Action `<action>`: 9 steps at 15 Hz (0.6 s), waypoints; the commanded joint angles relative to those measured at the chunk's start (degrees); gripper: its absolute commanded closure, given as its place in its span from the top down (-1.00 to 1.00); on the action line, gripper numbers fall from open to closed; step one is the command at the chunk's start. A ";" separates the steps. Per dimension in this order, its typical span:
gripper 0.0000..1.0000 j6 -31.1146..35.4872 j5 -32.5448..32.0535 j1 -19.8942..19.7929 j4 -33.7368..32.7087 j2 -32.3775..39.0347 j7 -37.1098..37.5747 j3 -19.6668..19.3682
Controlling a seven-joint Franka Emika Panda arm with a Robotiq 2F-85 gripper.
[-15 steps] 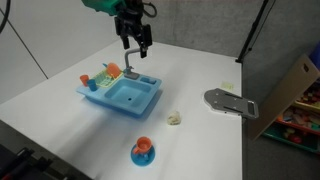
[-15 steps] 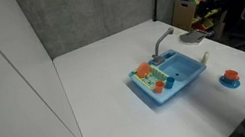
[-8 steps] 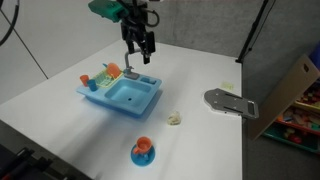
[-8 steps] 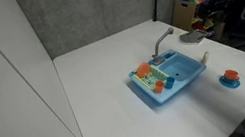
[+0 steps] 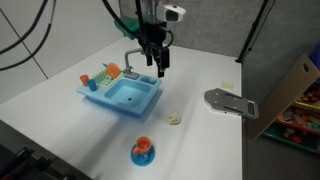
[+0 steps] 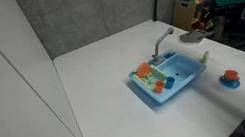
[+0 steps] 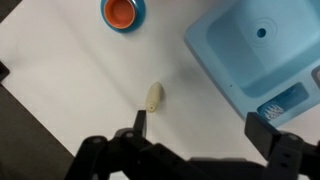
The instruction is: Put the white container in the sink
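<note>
Currently on worktop [image 5: 50,95]:

- White container [image 5: 175,119]: small, cream, resting on bare surface right of sink [image 5: 128,96]. Apart from the sink and outside the basin. Also visible in wrist view [image 7: 153,96].
- Sink: light blue, with grey faucet [image 5: 131,60] at far edge and rack of coloured items at left.
- Orange cup on blue saucer [image 5: 143,150]: toward near edge, apart from white container.
- Flat grey object [image 5: 228,102]: further right.
- End effector [image 5: 158,66]: fingers spread wide, holding nothing. Raised over white container, just right of sink.
</note>
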State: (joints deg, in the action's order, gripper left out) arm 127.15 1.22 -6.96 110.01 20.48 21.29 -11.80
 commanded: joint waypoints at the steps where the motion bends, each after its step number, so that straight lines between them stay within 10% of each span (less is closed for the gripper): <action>1: 1.00 0.42 -0.15 -0.54 -4.83 5.51 3.49 -1.12; 9: 1.00 4.41 6.55 -4.66 -10.63 14.74 -0.09 0.25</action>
State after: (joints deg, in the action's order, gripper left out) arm 131.19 4.55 -9.37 103.29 31.94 23.13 -12.88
